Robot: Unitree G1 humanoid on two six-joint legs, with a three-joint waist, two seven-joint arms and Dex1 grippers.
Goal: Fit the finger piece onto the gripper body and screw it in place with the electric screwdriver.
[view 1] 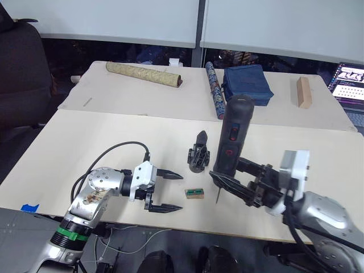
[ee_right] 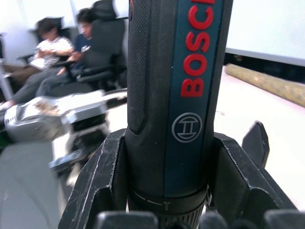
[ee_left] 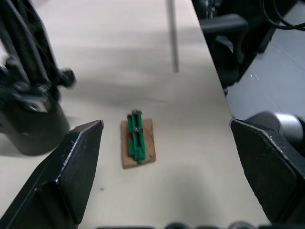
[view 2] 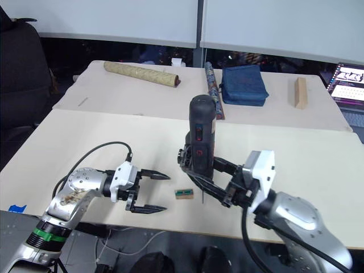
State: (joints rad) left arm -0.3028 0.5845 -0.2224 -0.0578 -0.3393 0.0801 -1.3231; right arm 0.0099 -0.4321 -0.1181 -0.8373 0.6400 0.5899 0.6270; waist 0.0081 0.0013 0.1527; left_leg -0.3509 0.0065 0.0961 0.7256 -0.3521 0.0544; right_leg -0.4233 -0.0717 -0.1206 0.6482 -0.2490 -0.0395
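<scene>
Pale, smooth table stretches under both your arms, with a second table butted behind it. Your right pincer is clenched around the electric screwdriver, a thick dark cylinder held upright, with red markings on its side and a blue band with red lettering; its thin metal bit points down just above the table. Just beyond the screwdriver, towards your left pincer, stands the gripper body: black, round-based, with linkages and a pointed finger on top. Your left pincer is released, its fingers spread wide and holding nothing. Between the two pincers lies a small brown block with green strips, flat on the table, nearest your left fingertips. Further back, well apart from both pincers, you have a speckled rolled tube, a long patterned tube, a folded blue cloth and a pale wooden block.
</scene>
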